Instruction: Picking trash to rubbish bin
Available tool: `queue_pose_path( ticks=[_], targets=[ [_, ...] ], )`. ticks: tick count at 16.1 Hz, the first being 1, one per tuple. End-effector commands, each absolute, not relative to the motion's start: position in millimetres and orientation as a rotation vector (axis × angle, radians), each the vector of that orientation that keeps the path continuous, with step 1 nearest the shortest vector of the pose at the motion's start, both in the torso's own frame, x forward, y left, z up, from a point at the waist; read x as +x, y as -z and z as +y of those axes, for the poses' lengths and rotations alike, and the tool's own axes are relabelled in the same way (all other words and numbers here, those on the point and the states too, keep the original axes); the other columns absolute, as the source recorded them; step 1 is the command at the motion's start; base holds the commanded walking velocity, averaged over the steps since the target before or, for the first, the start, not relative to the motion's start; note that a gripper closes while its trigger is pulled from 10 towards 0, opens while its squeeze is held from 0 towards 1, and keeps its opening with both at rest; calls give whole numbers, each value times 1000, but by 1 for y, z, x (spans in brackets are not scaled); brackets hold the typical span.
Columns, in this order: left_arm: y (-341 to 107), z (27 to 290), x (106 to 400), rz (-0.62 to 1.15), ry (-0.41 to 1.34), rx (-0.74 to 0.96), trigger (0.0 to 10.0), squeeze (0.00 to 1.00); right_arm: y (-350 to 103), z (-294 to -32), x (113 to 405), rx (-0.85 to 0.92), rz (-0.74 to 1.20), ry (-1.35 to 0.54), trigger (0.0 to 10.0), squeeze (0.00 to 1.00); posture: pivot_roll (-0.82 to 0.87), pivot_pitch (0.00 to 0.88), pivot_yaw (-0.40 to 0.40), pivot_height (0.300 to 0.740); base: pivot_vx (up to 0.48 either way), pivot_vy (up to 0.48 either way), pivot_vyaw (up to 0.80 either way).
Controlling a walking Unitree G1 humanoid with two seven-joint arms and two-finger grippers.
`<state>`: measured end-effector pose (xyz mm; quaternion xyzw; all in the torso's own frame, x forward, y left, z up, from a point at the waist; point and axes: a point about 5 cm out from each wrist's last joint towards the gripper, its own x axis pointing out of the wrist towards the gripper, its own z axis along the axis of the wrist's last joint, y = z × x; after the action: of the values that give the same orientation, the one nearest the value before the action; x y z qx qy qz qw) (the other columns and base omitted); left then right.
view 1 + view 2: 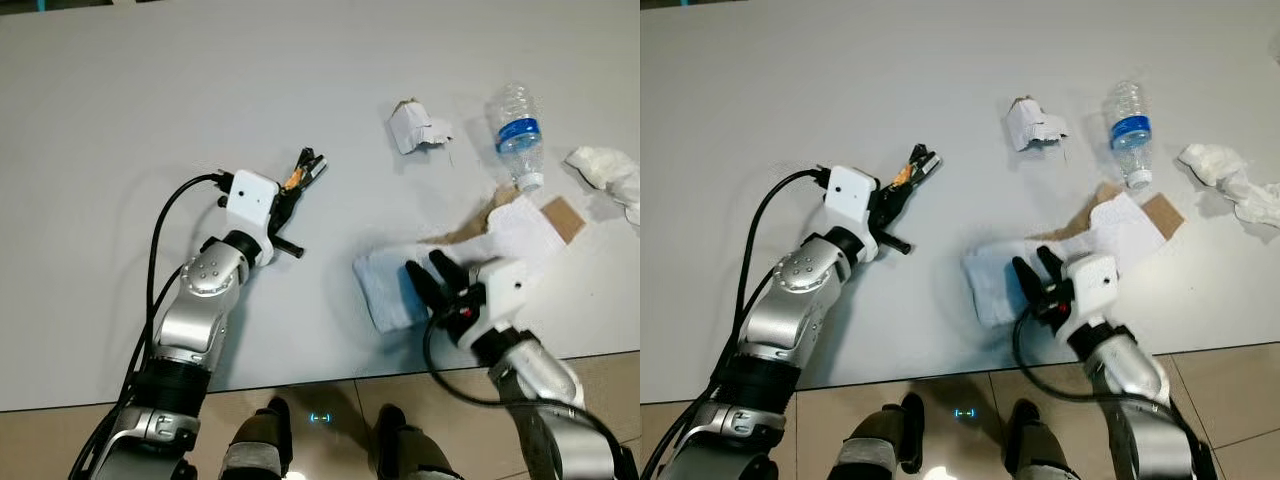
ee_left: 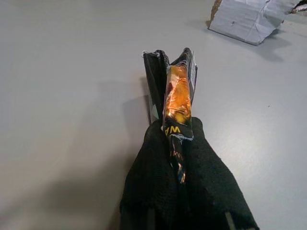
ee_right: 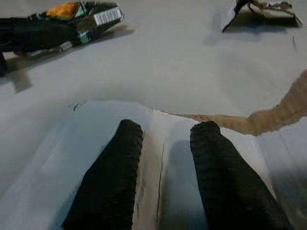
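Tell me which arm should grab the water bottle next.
Right. The right gripper is open over the white paper, on the same side as the water bottle. The left gripper is shut on a snack wrapper and lies farther from the bottle.

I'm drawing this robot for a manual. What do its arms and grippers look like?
Both arms are silver metal with rounded joints and dark bands. Each wrist carries a boxy white housing. The left gripper and the right gripper each have two long black fingers with a ribbed texture. A black cable loops along the left arm, and a shorter one curls by the right wrist.
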<state>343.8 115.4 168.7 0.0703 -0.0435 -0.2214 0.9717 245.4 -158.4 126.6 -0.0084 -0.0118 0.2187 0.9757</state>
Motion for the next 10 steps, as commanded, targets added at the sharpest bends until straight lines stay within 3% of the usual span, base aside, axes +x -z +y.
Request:
queue_pose_path(
  ticks=[1, 10],
  targets=[
    [-163, 113, 344, -70, 455, 144, 10000, 0, -105, -161, 237, -15, 104, -387, 0, 0, 187, 298, 57, 740, 0, 0, 0],
    [-164, 109, 348, -90, 446, 130, 10000, 0, -161, -193, 254, -119, -145, -26, 0, 0, 178, 273, 50, 740, 0, 0, 0]
  ],
)
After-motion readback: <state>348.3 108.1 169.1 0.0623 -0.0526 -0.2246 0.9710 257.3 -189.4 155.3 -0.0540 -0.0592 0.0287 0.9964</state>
